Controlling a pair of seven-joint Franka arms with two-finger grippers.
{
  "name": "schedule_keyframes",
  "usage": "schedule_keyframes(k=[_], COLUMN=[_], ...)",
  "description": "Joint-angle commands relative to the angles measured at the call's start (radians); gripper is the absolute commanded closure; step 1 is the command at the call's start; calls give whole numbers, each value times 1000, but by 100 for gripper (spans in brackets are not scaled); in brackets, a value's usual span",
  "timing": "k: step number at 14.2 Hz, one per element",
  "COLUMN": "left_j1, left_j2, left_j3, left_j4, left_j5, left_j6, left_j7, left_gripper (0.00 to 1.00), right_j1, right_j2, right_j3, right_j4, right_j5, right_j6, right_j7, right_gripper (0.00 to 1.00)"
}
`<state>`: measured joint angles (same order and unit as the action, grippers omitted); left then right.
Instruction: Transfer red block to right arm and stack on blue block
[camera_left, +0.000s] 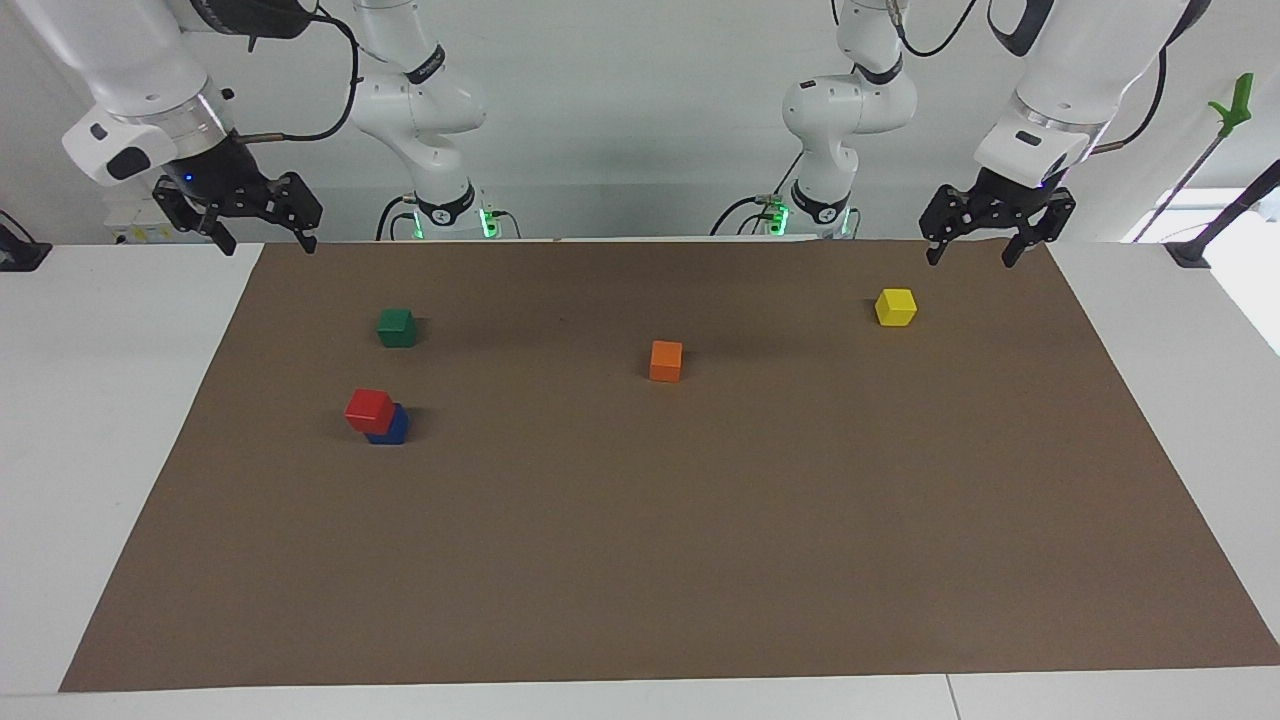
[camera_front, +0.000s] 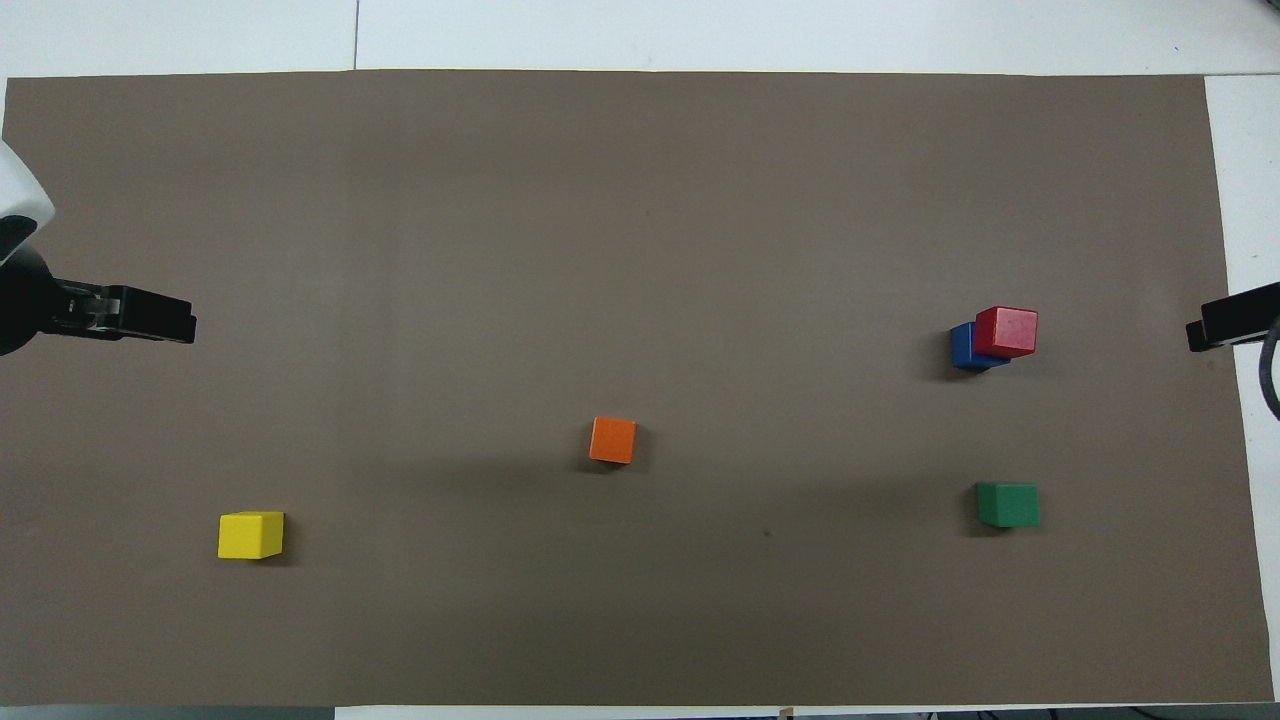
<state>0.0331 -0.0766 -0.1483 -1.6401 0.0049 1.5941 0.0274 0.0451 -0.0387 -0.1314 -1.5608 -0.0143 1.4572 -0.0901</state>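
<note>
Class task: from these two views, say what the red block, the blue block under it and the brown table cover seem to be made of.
Red block: probably painted wood; matte faces, crisp edges, faint speckling on top.
Blue block: likely the same; flat, even colour, no gloss.
Brown cover: looks like paper or thin card; dull, lying flat, with straight cut edges.

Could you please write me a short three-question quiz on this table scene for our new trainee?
1. True or false: the red block rests on the blue block.
2. Which cube lies nearest the robots? A) green cube B) orange cube C) yellow cube
3. Fill in: the right gripper holds ____.

Key:
1. True; it sits off-centre on it.
2. C.
3. Nothing; like the left gripper, it hangs with jaws open high up by its own side end of the brown mat.
</note>
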Motion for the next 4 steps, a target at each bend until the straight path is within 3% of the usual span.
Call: schedule_keyframes(k=[1, 4], left_j1=[1, 1], left_j2=[-11, -11], left_j3=[1, 1], left_j4=[-6, -6], left_j5=[15, 15], left_j6=[1, 1], left_j7=[-11, -11], left_gripper=[0, 0], right_j1=[2, -1], right_j2=[-10, -9], right_j3=[-5, -5], right_j4=[-8, -8], right_j5=[8, 8], right_j6=[14, 15], right_j7=[-13, -14], right_gripper=[0, 0])
